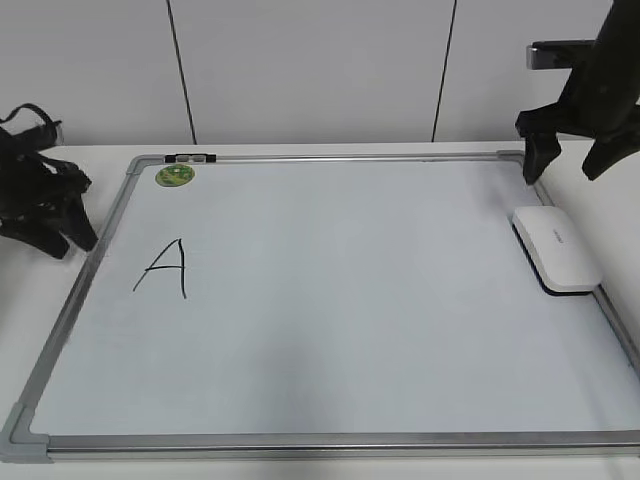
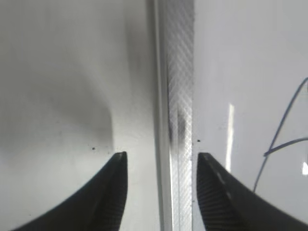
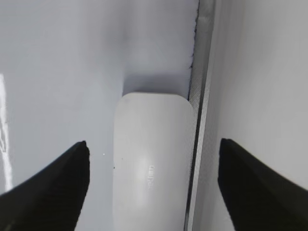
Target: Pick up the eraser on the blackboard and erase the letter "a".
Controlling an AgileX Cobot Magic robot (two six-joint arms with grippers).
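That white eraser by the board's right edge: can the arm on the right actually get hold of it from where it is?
Probably yes. The right gripper hangs open above the eraser, its fingers spread wider than the block, with nothing between. One snag: the eraser lies close against the blackboard frame, leaving one finger little room.

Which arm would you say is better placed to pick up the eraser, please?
Right: the right gripper hangs open just above the eraser, which its wrist view frames; the left gripper sits across the blackboard.

The right claw (image 3: 153,163) hangs spread wide above the eraser (image 3: 151,163), which lies against the blackboard (image 3: 57,62) frame.
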